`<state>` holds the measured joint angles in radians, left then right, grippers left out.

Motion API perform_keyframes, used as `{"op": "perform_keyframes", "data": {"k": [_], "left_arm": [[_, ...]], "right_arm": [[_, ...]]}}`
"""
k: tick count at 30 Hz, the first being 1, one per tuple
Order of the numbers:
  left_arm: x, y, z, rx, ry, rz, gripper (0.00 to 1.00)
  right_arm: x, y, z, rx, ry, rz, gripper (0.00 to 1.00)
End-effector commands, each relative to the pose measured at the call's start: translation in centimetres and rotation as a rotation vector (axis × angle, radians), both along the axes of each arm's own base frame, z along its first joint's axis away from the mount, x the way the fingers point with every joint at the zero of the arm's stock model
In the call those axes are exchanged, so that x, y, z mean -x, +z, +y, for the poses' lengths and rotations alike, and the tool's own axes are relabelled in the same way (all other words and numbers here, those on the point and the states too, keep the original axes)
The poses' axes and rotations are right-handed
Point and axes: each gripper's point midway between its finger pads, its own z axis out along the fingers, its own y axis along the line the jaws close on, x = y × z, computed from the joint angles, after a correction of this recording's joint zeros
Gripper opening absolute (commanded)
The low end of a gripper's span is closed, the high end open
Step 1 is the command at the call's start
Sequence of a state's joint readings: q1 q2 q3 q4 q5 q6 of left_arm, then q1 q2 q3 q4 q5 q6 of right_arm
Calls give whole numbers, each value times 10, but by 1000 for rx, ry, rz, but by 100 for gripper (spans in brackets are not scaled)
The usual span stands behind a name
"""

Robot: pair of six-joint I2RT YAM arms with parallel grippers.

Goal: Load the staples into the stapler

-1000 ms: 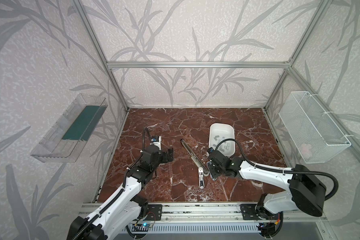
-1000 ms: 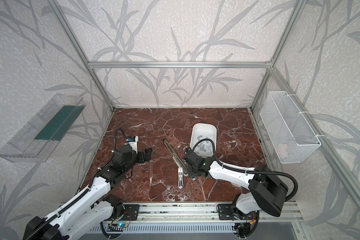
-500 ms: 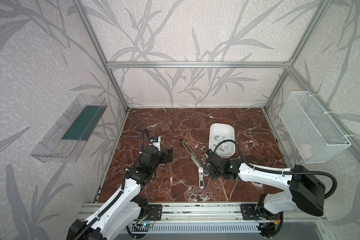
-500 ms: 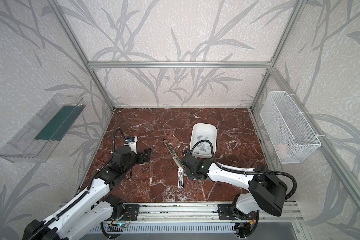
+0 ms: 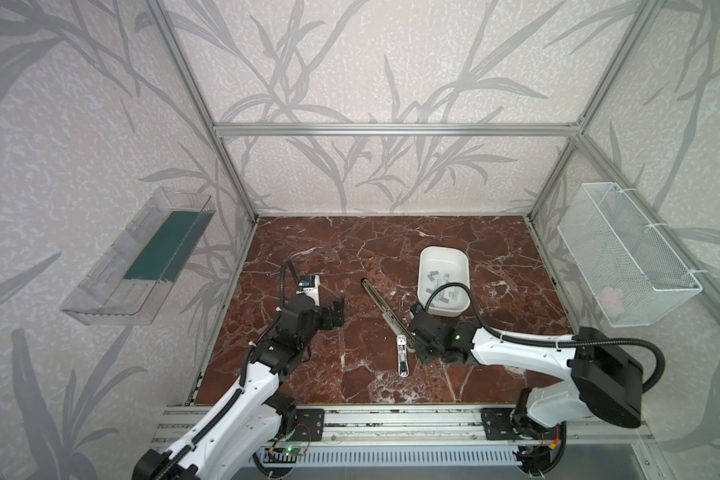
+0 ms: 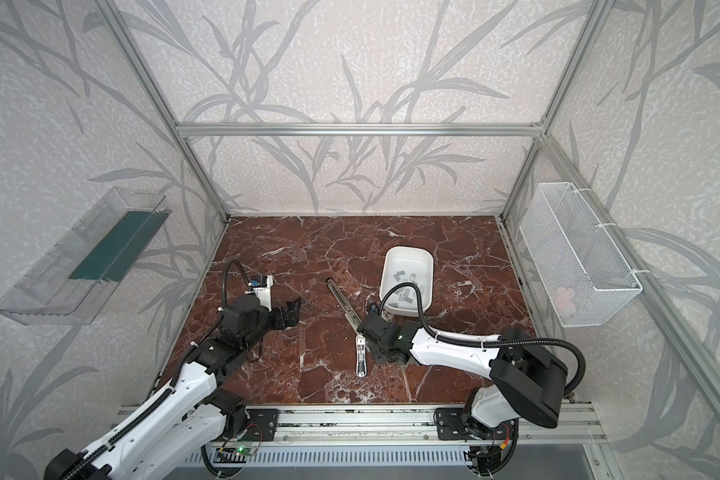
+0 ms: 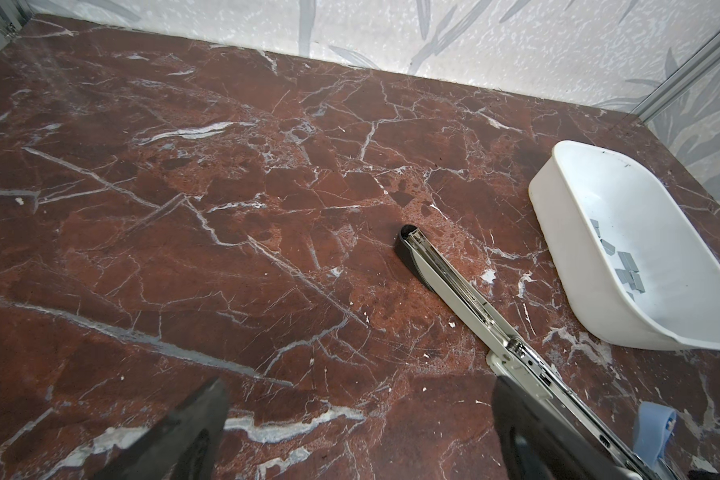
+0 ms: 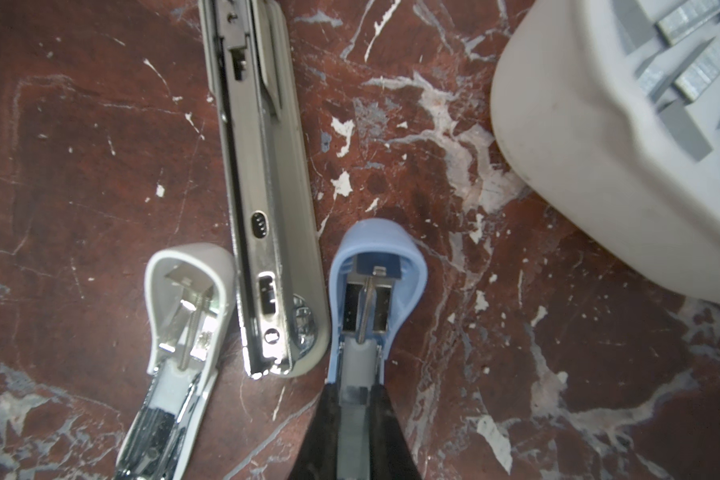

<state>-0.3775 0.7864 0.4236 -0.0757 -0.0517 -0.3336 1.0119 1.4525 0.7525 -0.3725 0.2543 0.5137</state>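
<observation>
My right gripper (image 8: 354, 419) is shut on a narrow grey strip, apparently one of the staples. The strip's end lies over the open channel of a small blue stapler (image 8: 377, 257). A long beige stapler (image 8: 267, 174) lies opened flat beside it, and past that a small white stapler (image 8: 184, 299) lies open too. In both top views the right gripper (image 5: 414, 338) sits by the long stapler (image 5: 385, 309) and the white stapler (image 6: 360, 359). More staples (image 5: 443, 286) lie in the white tub (image 5: 425, 266). My left gripper (image 7: 362, 436) hovers open and empty to the left.
A clear plastic bin (image 5: 142, 257) hangs on the left wall and a white wire basket (image 5: 624, 249) on the right wall. The tub's wall (image 8: 578, 166) stands close to the blue stapler. Aluminium posts frame the marble floor (image 5: 350, 249).
The right gripper has crept a little toward the near edge of the table. The left arm has barely moved.
</observation>
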Motion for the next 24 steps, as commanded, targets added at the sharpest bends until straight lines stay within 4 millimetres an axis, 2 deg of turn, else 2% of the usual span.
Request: {"op": "perform_keyframes", "data": {"k": [1, 11, 24], "left_arm": [[3, -4, 2, 3, 8, 7, 99], [3, -3, 2, 9, 5, 5, 99], [3, -4, 2, 6, 7, 4, 99]], "right_arm": [[0, 3, -5, 13, -29, -10, 0], [9, 1, 0, 13, -2, -9, 0], [5, 4, -7, 37, -23, -36, 1]]}}
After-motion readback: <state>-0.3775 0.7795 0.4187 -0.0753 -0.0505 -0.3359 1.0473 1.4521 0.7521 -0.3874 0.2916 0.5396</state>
